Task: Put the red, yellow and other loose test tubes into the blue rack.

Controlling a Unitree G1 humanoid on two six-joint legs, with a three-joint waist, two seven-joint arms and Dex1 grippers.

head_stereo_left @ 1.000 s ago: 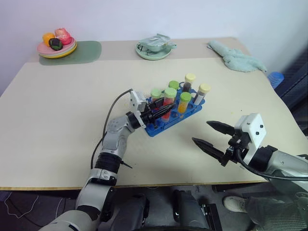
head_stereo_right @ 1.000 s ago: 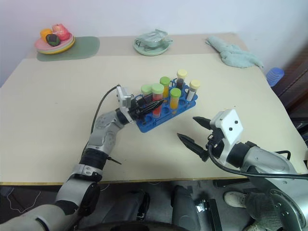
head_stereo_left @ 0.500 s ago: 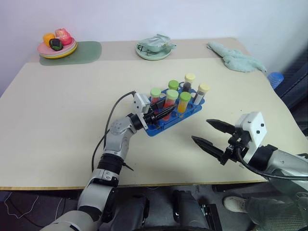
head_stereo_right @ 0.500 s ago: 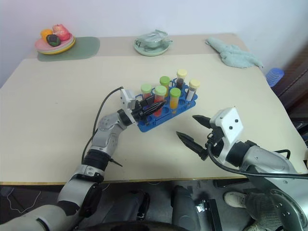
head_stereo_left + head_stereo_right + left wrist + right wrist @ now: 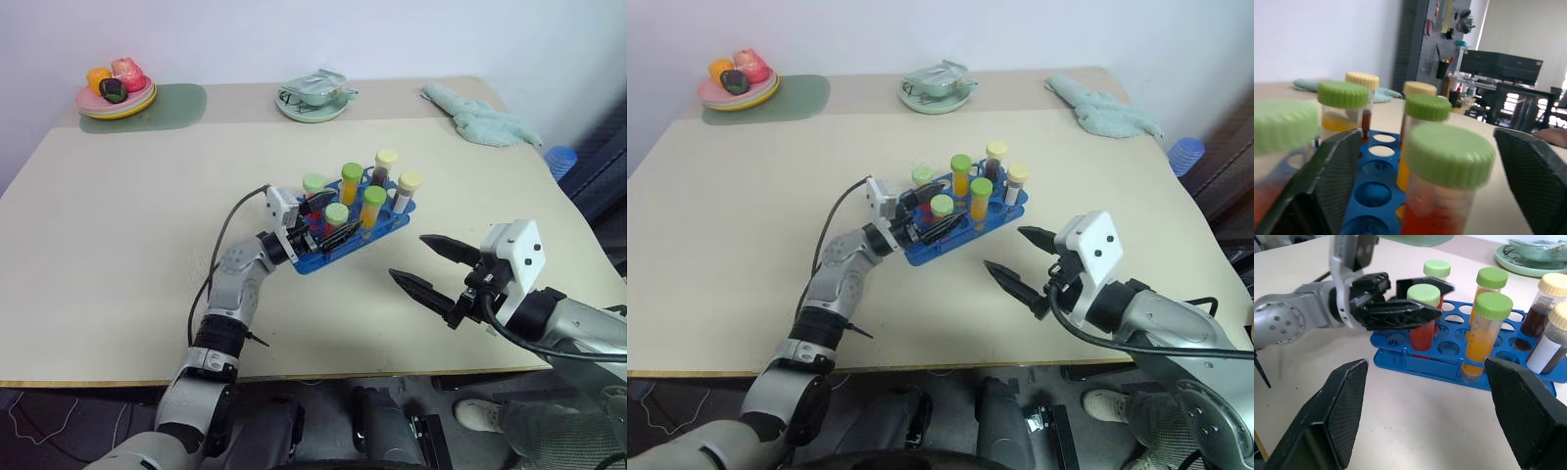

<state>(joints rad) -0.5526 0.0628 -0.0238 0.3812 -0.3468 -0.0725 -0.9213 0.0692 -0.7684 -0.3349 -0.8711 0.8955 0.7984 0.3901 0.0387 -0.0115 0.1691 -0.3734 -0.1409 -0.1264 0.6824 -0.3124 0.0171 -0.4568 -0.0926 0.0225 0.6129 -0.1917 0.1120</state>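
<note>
The blue rack (image 5: 364, 242) stands near the table's middle with several capped tubes upright in it. A red tube with a green cap (image 5: 1422, 327) sits low in a front hole. My left gripper (image 5: 330, 217) is open, one finger (image 5: 1400, 313) on each side of that tube, apart from it; the left wrist view shows the same red tube (image 5: 1442, 215) in the gap. Orange tubes (image 5: 371, 209) and dark tubes with yellow caps (image 5: 407, 191) stand behind. My right gripper (image 5: 412, 260) hovers open and empty, to the right of the rack and nearer the front edge.
A plate of fruit (image 5: 116, 94) on a green mat sits at the far left corner. A green dish (image 5: 315, 98) is at the back centre, a teal cloth (image 5: 480, 116) at the back right. The table's front edge lies close below both arms.
My left gripper has opened and let go of the red tube, which now sits lower in the rack. The right gripper has stayed put.
</note>
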